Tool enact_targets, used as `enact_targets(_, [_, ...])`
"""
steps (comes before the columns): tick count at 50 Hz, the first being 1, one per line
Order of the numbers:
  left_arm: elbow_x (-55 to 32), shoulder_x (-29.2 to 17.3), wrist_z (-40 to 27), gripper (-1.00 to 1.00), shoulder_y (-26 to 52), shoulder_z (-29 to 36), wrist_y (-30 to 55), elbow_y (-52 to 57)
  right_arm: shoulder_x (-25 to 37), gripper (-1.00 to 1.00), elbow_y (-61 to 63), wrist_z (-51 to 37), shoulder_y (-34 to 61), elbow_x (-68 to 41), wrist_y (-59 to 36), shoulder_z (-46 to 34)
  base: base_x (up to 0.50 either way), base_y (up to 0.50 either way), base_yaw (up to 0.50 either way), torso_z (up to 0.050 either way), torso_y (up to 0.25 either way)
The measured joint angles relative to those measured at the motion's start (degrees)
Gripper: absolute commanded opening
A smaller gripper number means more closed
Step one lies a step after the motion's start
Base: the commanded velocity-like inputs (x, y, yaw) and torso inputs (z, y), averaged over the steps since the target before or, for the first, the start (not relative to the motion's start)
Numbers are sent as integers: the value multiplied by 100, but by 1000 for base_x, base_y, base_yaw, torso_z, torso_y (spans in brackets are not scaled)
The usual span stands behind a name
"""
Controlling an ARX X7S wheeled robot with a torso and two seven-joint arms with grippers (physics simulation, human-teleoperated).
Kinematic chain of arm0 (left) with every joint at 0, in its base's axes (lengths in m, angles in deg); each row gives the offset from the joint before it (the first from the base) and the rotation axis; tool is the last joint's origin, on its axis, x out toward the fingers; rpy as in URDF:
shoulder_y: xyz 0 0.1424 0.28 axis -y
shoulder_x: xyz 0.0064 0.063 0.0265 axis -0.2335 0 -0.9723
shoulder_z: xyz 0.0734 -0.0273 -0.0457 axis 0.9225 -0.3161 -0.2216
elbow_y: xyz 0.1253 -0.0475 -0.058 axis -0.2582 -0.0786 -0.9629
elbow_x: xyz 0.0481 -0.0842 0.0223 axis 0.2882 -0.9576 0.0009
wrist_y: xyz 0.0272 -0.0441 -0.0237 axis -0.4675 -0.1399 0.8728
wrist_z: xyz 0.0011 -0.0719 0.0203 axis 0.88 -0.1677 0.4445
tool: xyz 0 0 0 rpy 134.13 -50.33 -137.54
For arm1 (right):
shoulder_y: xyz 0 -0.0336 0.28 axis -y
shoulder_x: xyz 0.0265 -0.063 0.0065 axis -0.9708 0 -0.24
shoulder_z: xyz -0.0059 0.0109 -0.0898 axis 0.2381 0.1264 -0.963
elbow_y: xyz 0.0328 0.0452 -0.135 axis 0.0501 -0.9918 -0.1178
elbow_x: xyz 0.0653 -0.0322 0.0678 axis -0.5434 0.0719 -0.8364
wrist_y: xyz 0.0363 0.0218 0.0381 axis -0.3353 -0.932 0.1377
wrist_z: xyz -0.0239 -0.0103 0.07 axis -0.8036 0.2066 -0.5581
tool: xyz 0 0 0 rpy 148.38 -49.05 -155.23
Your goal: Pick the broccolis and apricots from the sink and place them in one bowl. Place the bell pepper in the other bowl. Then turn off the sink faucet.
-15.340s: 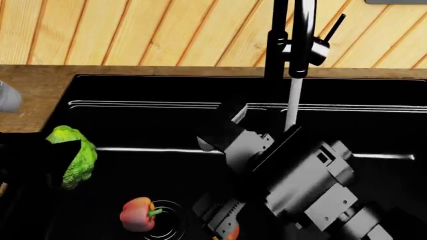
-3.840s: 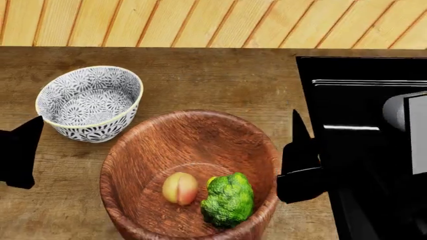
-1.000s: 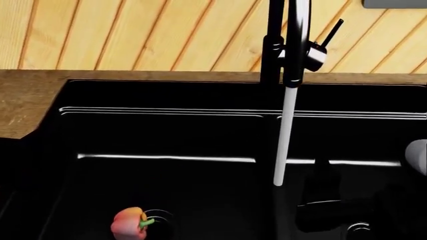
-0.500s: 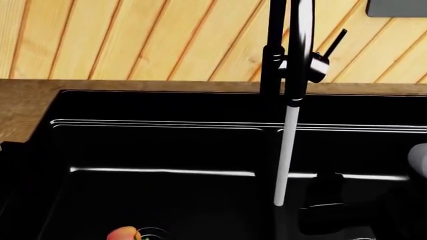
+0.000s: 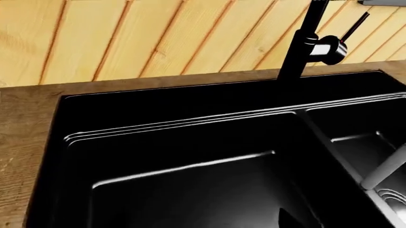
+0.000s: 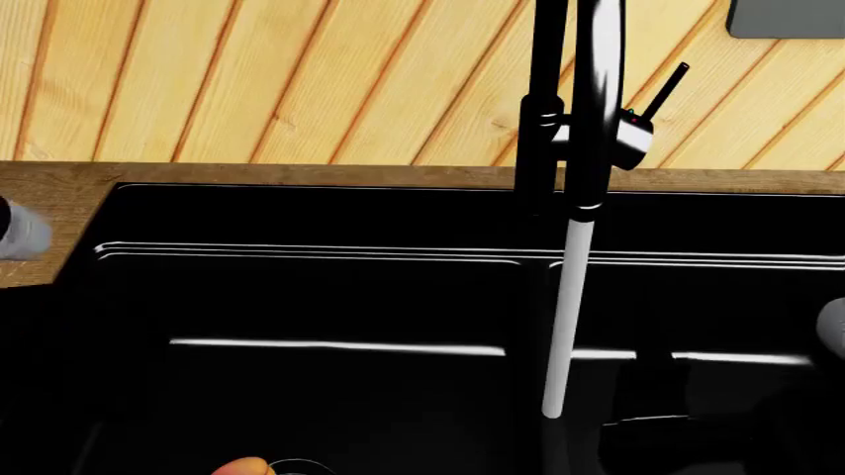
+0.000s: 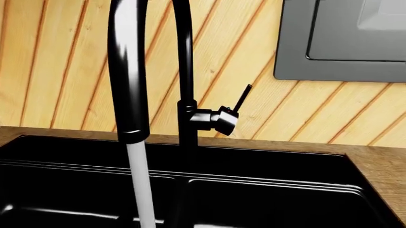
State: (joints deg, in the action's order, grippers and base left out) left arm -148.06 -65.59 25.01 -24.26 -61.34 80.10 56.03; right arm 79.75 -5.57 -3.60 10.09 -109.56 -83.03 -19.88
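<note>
Water runs from the faucet (image 6: pixel 581 109) into the black sink (image 6: pixel 330 297).

The stream (image 6: pixel 568 307) falls straight from the spout to the basin floor, with the faucet's handle (image 7: pixel 241 99) tilted up beside the post. A sliver of the bell pepper (image 6: pixel 241 466) shows low in the basin, well to the left of the stream. A dark shape that looks like the right gripper (image 6: pixel 650 416) sits just right of the stream's foot; whether it is wide or closed, I cannot tell. The left gripper (image 5: pixel 286 219) shows as a large dark shape at the head view's left edge, its state unclear.

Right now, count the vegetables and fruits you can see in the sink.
1: a reddish-orange sliver, probably the bell pepper, at the head view's bottom edge by the drain in the sink's left basin. More may lie below the frame.
</note>
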Motion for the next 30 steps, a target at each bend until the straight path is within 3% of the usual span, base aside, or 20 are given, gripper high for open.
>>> enact_targets(13, [-459, 637, -176, 100, 633, 740, 546, -706, 31, 100, -30, 39, -167, -42, 74, 6, 0, 0, 0, 0, 0])
enact_targets(30, [89, 1277, 189, 100, 902, 1495, 928, -1722, 28, 100, -45, 69, -267, -65, 123, 26, 0, 0, 0, 0, 0])
